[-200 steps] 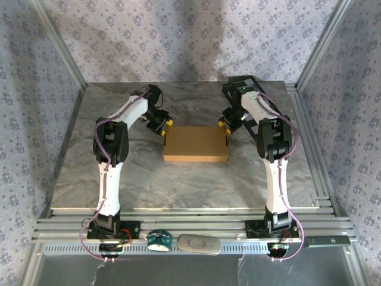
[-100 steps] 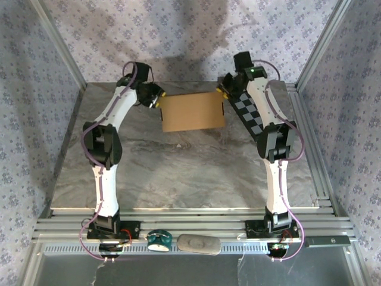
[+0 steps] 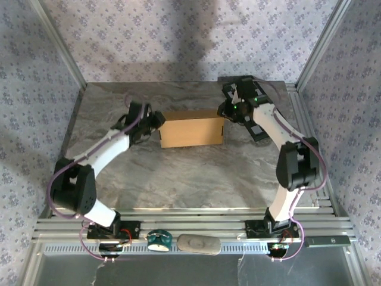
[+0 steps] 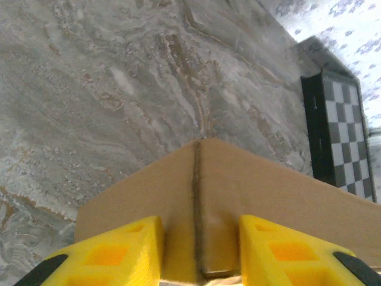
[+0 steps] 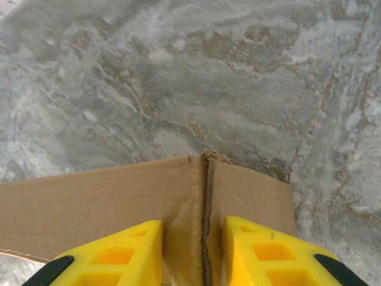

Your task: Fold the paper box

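The left end effector (image 4: pixel 199 247) and right end effector (image 5: pixel 191 250) each pinch a corner of the paper box (image 3: pixel 191 132), held between them at the far middle of the counter (image 3: pixel 178 176), seemingly to square its folds.

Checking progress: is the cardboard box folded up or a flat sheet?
Folded up: the box shows a top and front face from above, and each wrist view shows two walls meeting at a corner.

Grey marbled table (image 3: pixel 178 179), level. Brown paper box (image 3: pixel 191 132) at far centre; contact with the surface cannot be confirmed. Checkerboard panel (image 4: pixel 340 134) lies at the far right.
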{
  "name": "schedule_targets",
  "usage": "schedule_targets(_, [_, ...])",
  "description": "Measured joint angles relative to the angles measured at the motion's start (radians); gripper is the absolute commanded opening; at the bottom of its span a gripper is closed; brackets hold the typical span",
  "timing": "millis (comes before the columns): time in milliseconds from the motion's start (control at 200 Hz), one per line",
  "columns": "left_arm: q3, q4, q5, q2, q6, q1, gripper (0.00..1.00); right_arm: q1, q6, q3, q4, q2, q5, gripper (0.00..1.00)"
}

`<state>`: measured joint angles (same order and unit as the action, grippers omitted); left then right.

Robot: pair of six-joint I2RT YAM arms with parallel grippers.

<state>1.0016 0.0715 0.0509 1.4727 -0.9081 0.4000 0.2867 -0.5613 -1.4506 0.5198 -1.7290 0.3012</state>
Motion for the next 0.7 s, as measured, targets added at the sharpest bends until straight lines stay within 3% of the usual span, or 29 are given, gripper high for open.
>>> schedule_targets(150, [-0.105, -0.006, -0.023, -0.132, -0.01, 0.026, 0.35, 0.041, 0.002, 0.163, -0.03, 0.175, -0.001, 0.32])
schedule_targets(365, [-0.174, 0.026, -0.051, -0.214, -0.052, 0.08, 0.35, 0.055, -0.001, 0.267, -0.037, 0.235, -0.018, 0.32])
schedule_targets(555, [-0.233, 0.056, -0.074, -0.291, -0.08, 0.133, 0.37, 0.069, -0.003, 0.342, -0.027, 0.319, -0.021, 0.45])
schedule_targets(700, [-0.255, 0.071, -0.078, -0.327, -0.107, 0.153, 0.39, 0.077, -0.001, 0.378, -0.013, 0.37, -0.018, 0.46])
